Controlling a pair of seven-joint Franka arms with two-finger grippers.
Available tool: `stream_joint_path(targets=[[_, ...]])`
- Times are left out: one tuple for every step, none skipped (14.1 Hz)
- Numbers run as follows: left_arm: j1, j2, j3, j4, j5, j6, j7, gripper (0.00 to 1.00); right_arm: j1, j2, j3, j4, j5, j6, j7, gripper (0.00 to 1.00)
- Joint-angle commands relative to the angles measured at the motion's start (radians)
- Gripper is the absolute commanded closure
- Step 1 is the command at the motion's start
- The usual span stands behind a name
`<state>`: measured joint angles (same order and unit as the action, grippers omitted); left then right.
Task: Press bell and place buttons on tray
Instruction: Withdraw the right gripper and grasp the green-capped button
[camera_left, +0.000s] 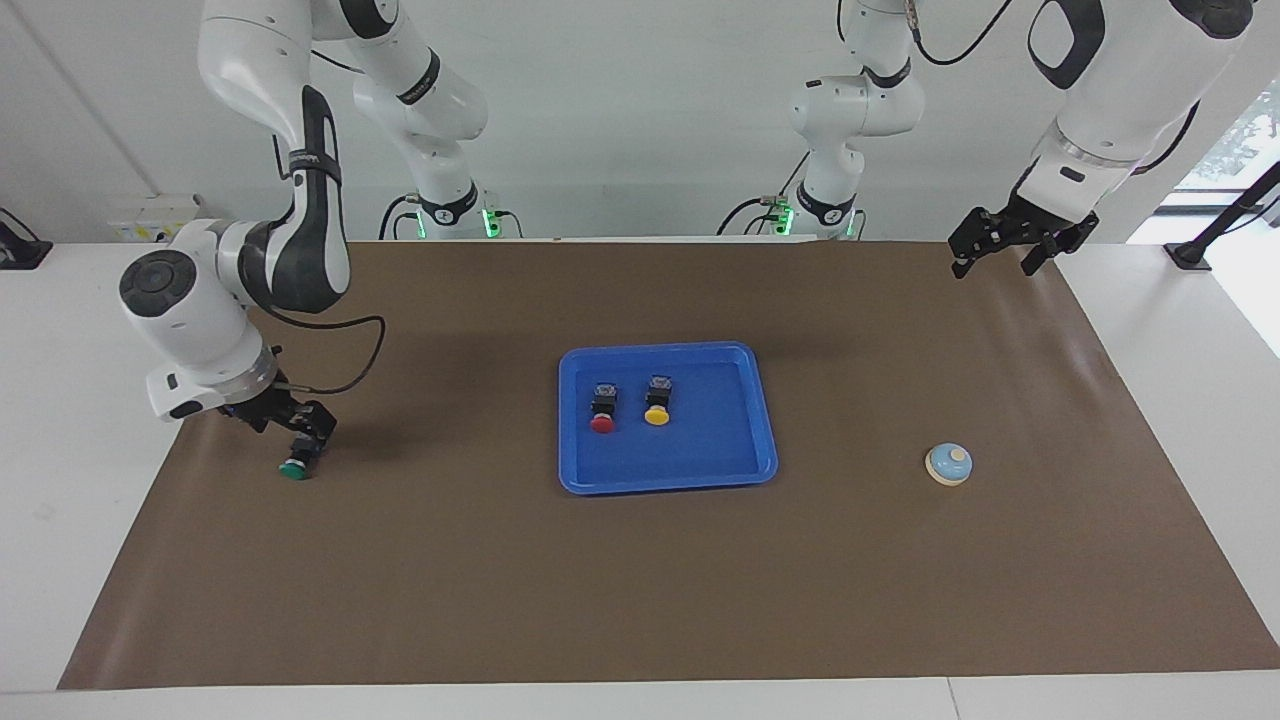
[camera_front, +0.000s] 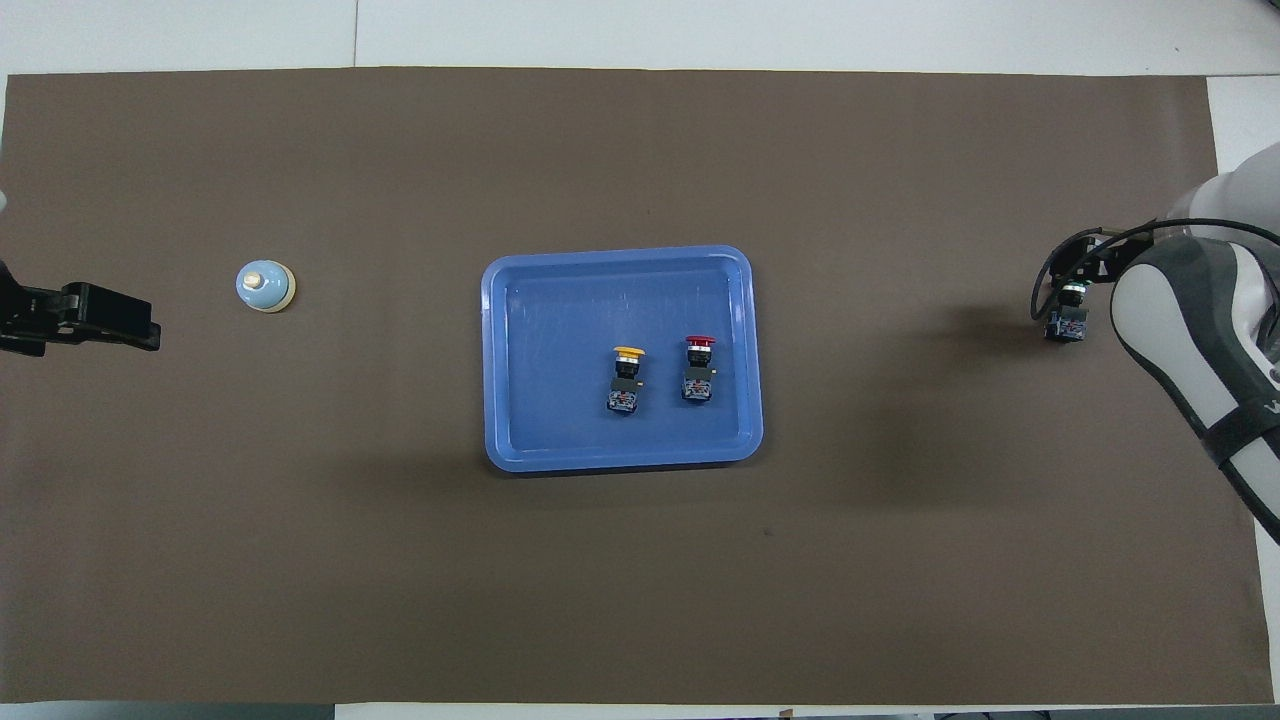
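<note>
The blue tray lies mid-table and holds the red button and the yellow button, side by side on their sides. The green button lies on the mat at the right arm's end. My right gripper is open and low over its black body. The light-blue bell stands toward the left arm's end. My left gripper waits open above the mat's edge, nearer to the robots than the bell.
A brown mat covers most of the white table. The right arm's cable loops over the mat beside its wrist. Bare mat lies between the tray and the green button, and between the tray and the bell.
</note>
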<state>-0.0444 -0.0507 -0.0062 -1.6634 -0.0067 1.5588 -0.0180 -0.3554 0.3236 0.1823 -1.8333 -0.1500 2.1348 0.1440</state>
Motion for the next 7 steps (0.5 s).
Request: stream_joint_path(targets=[[0.0, 0.0, 0.005, 0.005, -0.015, -0.013, -0.007, 0.0, -0.025, -0.017, 0.009, -0.108, -0.017, 0.127, -0.009, 0.0], [0.001, 0.0, 0.005, 0.005, -0.015, -0.013, -0.007, 0.0, -0.025, -0.011, 0.009, -0.125, -0.017, 0.161, -0.009, 0.0], [0.0, 0.0, 0.005, 0.005, -0.015, -0.013, -0.007, 0.0, -0.024, -0.003, 0.009, -0.127, -0.017, 0.169, -0.004, 0.0], [0.001, 0.0, 0.005, 0.005, -0.015, -0.013, -0.007, 0.0, -0.023, 0.0, 0.009, -0.129, -0.017, 0.172, -0.001, 0.0], [0.001, 0.0, 0.005, 0.005, -0.015, -0.013, -0.007, 0.0, -0.023, 0.002, 0.009, -0.136, -0.017, 0.175, -0.003, 0.0], [0.0, 0.0, 0.005, 0.005, -0.015, -0.013, -0.007, 0.0, -0.025, 0.0, 0.009, -0.156, -0.017, 0.181, -0.006, 0.0], [0.0, 0.0, 0.005, 0.005, -0.015, -0.013, -0.007, 0.0, -0.025, -0.001, 0.009, -0.171, -0.017, 0.213, -0.01, 0.0]])
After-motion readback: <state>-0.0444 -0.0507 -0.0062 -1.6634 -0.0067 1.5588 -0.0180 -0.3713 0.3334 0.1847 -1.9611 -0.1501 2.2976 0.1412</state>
